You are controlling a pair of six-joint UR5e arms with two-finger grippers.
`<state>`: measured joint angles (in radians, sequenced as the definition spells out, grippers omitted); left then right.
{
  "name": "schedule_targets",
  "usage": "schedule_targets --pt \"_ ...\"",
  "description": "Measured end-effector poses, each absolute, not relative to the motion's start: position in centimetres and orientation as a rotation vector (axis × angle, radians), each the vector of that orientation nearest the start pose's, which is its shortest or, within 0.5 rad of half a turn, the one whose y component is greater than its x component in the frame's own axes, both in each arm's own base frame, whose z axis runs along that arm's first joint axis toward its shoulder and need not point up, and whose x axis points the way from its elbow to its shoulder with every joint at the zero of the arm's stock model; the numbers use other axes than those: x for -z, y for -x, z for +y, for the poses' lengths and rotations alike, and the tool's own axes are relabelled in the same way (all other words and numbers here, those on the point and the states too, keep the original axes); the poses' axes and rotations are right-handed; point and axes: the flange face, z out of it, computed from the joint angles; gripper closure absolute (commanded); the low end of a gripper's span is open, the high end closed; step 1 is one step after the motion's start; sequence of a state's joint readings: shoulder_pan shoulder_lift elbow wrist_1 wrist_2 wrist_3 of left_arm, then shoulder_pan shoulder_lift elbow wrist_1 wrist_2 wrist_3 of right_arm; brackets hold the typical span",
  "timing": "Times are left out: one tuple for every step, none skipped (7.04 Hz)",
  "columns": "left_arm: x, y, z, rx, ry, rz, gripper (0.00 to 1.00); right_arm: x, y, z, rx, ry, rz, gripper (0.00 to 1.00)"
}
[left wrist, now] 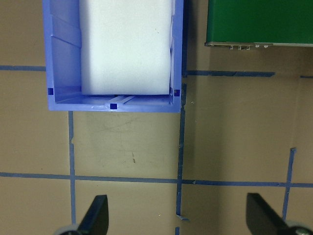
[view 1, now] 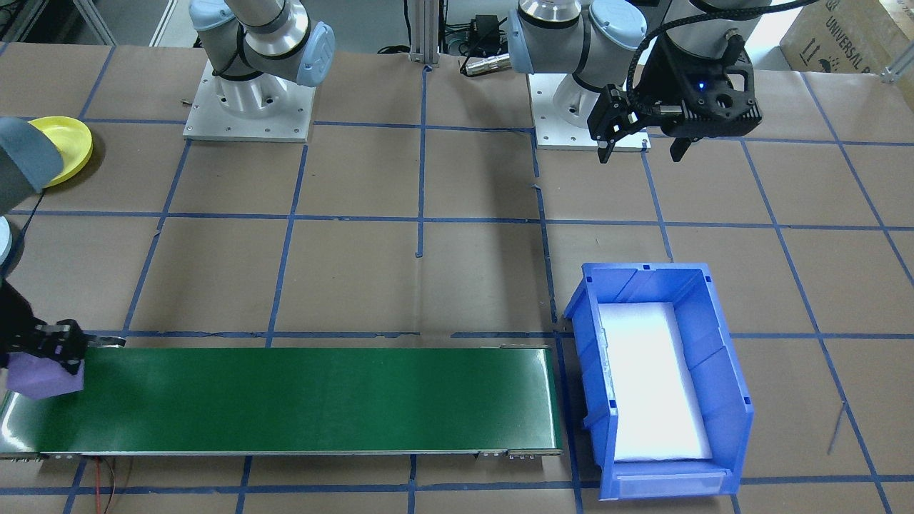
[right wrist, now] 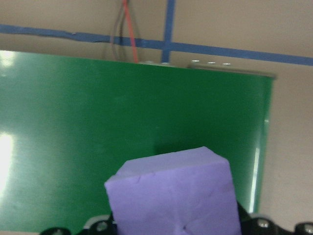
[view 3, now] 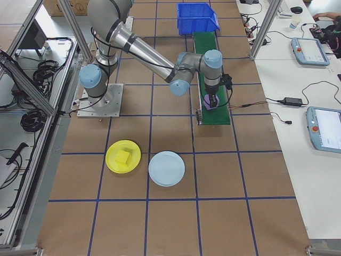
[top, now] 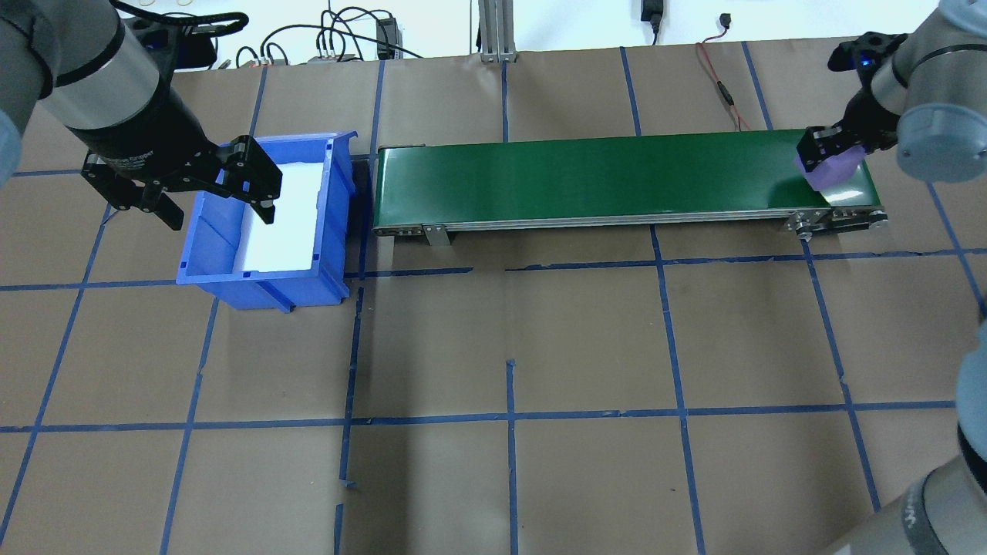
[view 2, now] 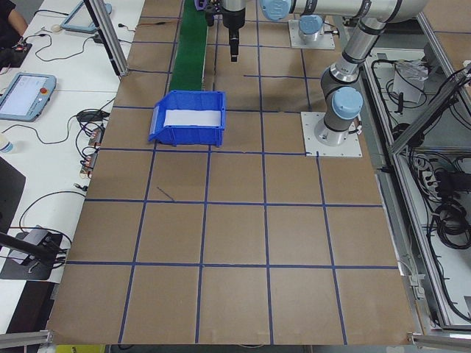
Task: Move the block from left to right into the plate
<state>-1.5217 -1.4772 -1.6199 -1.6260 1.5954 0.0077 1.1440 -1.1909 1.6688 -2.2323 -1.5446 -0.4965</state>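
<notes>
Right gripper (top: 823, 158), black and two-fingered, closed on a purple foam cube (top: 834, 169) at the end of the long green conveyor belt (top: 586, 181) farthest from the blue bin; in the right wrist view the cube (right wrist: 177, 193) fills the lower frame with the belt (right wrist: 98, 122) behind it. Whether the cube touches the belt surface cannot be told.

Left gripper (top: 214, 199), fingers spread wide and holding nothing, hangs above the table near the rectangular blue plastic bin (top: 324, 231), which contains a white foam liner (top: 285, 216) and stands just beside the belt's other end.

Round, shallow bright yellow plastic plate (view 3: 113, 152), well apart from the belt on the brown paper-covered table (view 3: 240, 192), holds a small yellow cube (view 3: 123, 157). A pale blue round plate (view 3: 167, 168) lies just beside it.
</notes>
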Motion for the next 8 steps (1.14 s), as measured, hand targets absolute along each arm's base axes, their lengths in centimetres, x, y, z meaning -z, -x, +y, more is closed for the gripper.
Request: schedule_targets --pt "-50.2 10.9 -45.7 -0.018 0.064 3.117 0.0 -31.6 18.1 -60.8 0.307 0.009 3.22 0.64" --pt "-50.2 10.9 -45.7 -0.017 0.065 3.118 0.0 -32.4 23.6 -58.4 0.298 -0.077 3.24 0.64" --pt "-50.3 10.9 -45.7 -0.017 0.065 3.118 0.0 -31.8 30.2 -54.3 0.242 -0.151 3.24 0.64" --pt "-50.3 10.9 -45.6 -0.017 0.064 3.117 0.0 -30.1 36.4 -49.0 0.174 -0.202 3.222 0.64" --pt "-50.3 10.9 -45.6 -0.017 0.063 3.117 0.0 -28.3 40.6 -44.2 0.124 -0.22 3.199 0.47" --pt "-50.3 10.9 -45.6 -0.017 0.062 3.117 0.0 -26.6 42.8 -40.6 0.089 -0.257 3.17 0.15" --pt "-50.3 11.0 -45.6 -0.017 0.06 3.117 0.0 -25.3 43.6 -38.8 0.068 -0.285 3.146 0.0" --pt "-50.3 11.0 -45.6 -0.017 0.058 3.117 0.0 -24.4 43.9 -38.1 0.058 -0.299 3.133 0.0"
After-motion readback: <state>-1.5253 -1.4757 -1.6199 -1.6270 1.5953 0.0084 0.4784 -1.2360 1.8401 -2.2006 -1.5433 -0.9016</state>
